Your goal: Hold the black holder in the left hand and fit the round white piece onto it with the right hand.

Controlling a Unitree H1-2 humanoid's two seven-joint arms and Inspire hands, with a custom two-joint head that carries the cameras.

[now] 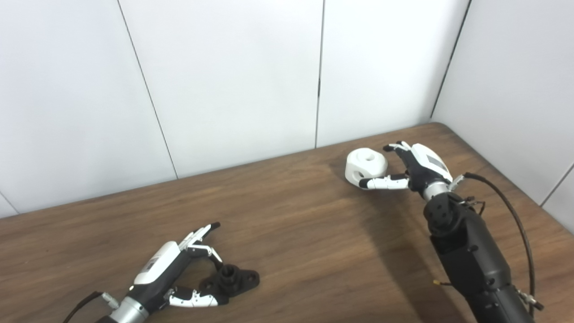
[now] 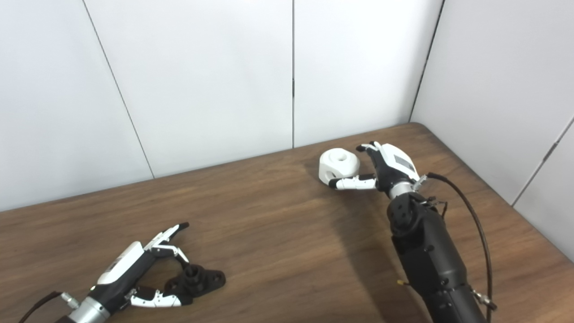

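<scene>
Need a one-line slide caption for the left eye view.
Left hand closed on the black holder, right hand open at the round white piece, both parts on the wooden table.

left hand (image 1: 172, 273) around black holder (image 1: 231, 280), right hand (image 1: 410, 168) at round white piece (image 1: 365, 165)

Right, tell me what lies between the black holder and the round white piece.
Nothing: only bare wooden table lies between the black holder and the round white piece, as both eye views show.

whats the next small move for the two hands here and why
Probably move the right hand further in around the white piece, while the left hand stays still on the holder. The left hand holds the black holder on the table between bent finger and thumb. The right hand is open beside the round white piece, which rests far from the holder. Neither part is lifted yet.
</scene>
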